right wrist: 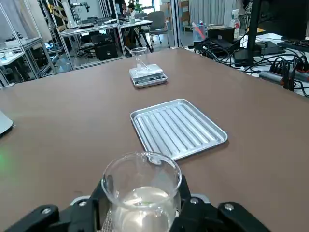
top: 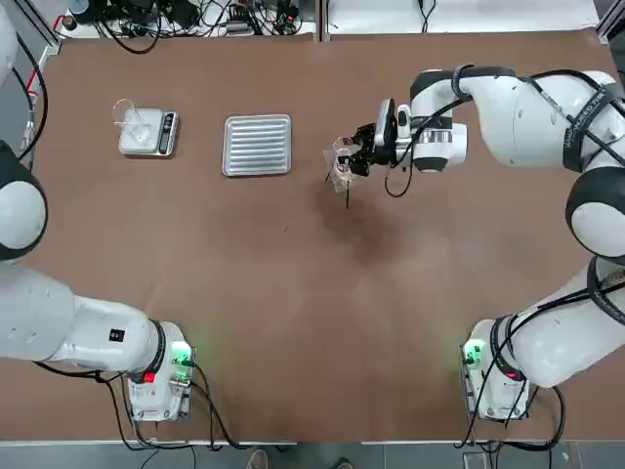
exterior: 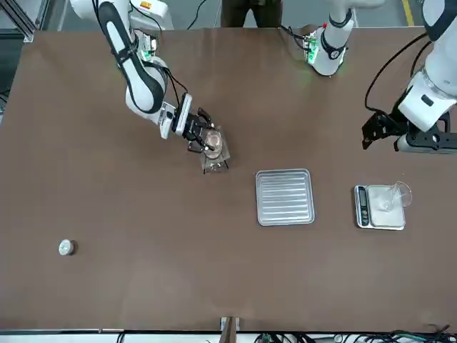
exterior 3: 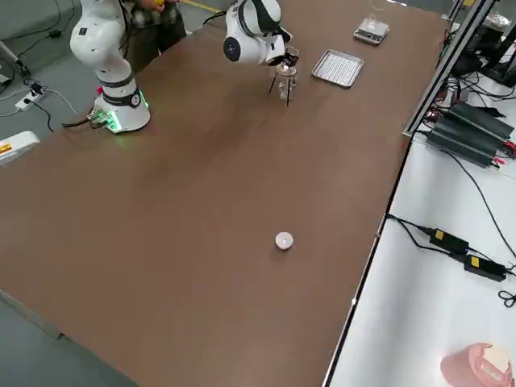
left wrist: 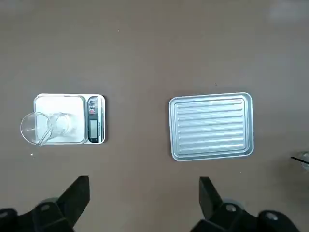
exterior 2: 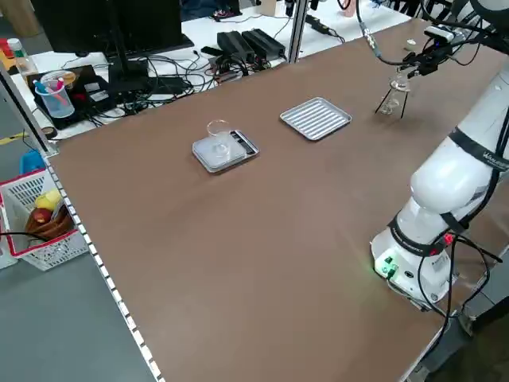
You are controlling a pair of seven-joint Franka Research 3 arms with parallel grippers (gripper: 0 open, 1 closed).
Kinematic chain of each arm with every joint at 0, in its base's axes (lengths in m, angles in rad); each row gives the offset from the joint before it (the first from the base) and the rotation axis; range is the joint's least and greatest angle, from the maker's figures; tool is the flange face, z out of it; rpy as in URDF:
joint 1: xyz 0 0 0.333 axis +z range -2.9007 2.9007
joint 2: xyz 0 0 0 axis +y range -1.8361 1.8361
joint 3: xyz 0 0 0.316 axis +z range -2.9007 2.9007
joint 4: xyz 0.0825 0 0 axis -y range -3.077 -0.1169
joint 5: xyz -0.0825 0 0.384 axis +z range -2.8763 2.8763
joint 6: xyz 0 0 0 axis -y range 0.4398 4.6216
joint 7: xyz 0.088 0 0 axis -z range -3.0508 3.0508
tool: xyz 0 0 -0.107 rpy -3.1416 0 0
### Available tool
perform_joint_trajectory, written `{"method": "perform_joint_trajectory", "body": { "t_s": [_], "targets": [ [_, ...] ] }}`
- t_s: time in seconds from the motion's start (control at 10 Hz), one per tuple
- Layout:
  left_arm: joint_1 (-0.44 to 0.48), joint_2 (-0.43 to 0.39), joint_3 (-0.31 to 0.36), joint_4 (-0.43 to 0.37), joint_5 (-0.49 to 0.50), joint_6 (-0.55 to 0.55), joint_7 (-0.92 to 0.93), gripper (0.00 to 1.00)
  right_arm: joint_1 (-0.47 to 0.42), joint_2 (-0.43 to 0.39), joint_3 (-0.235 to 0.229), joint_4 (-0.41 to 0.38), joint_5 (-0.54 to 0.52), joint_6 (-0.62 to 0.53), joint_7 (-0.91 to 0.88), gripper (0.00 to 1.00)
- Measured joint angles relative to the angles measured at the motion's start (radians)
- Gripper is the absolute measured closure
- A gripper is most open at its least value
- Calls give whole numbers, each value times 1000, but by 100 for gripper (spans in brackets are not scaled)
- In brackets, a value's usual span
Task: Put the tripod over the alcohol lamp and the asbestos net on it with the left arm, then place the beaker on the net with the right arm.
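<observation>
On the brown counter [top: 293, 293], near its middle, I see the tripod [exterior: 214, 163] standing with the asbestos net [exterior: 216, 152] lying on top of it. The right gripper [top: 359, 154] reaches in from the side, and its jaws are pinching the beaker [right wrist: 141, 191], which stands just over the net; I cannot tell if the glass already rests on it. Some clear liquid is in the beaker. The alcohol lamp stands under the tripod.

Beside the tripod, a little apart, the ribbed metal tray [top: 258, 145] lies flat. Farther to that side a small scale [top: 148, 133] carries a second clear glass vessel [left wrist: 41, 128]. A small round white object [exterior: 66, 247] lies alone, well apart from the rest, near the far edge on the right arm's side.

The left gripper [left wrist: 142, 200] hangs above the counter over the area of the scale and the tray, and its jaws are spread wide with nothing between them.

Around the counter I see cables [top: 166, 18] and power bricks [exterior 3: 472, 133] on a white bench [exterior 3: 419, 258], a white basket [exterior 2: 40, 219] with fruit, and metal racks [right wrist: 29, 53] in the room behind.
</observation>
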Motion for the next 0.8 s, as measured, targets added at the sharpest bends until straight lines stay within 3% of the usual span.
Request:
{"method": "perform_joint_trajectory", "body": {
  "t_s": [0.7, 0.8],
  "targets": [
    [-6, 15, -9, 3, 0, -20, -1, 0, 0, 1, -3, 6, 2, 15, 0, 42],
    [-6, 16, -9, 4, 0, -20, -1, 0, 0, 2, -4, 6, 3, 16, 0, 33]
  ]
}}
